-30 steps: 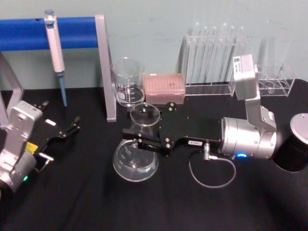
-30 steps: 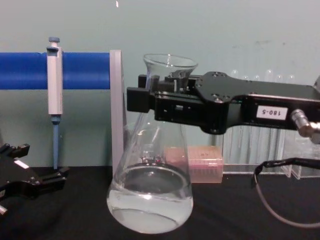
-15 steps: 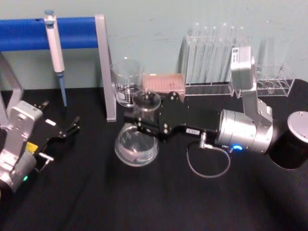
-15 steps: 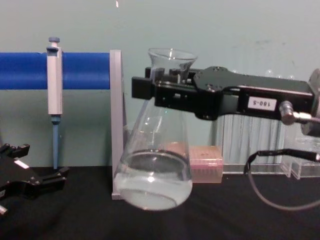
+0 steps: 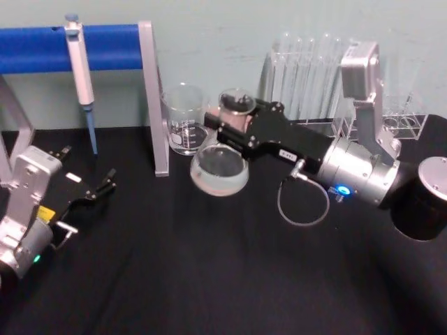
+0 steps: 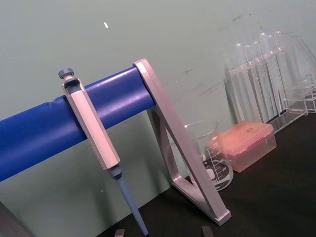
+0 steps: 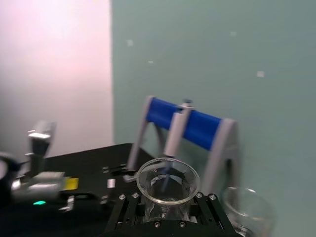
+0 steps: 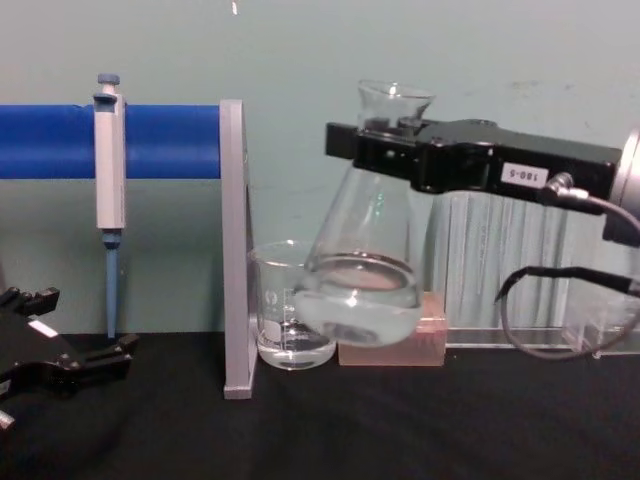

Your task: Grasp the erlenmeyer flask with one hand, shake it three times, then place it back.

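The fingers (image 8: 345, 140) of the right gripper (image 8: 388, 138) pinch only the smooth neck of the flask (image 8: 358, 295), which hangs tilted above the tabletop (image 8: 400, 430) with liquid in its base; a hard shake could let the glass slip, or throw liquid towards the rim. The beaker (image 8: 280, 320) and pink box (image 8: 422, 345) stand close by, so a wide swing might strike them; the left gripper (image 5: 87, 164) lies spread open, far left.

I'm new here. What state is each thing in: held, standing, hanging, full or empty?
erlenmeyer flask: held by its neck, lifted off the table, tilted, some clear liquid inside.
right gripper: shut on the flask's neck.
left gripper: parked low at the table's left.
beaker: upright on the table.
pipette: hanging on the blue bar.
test tubes: standing upright at the back.
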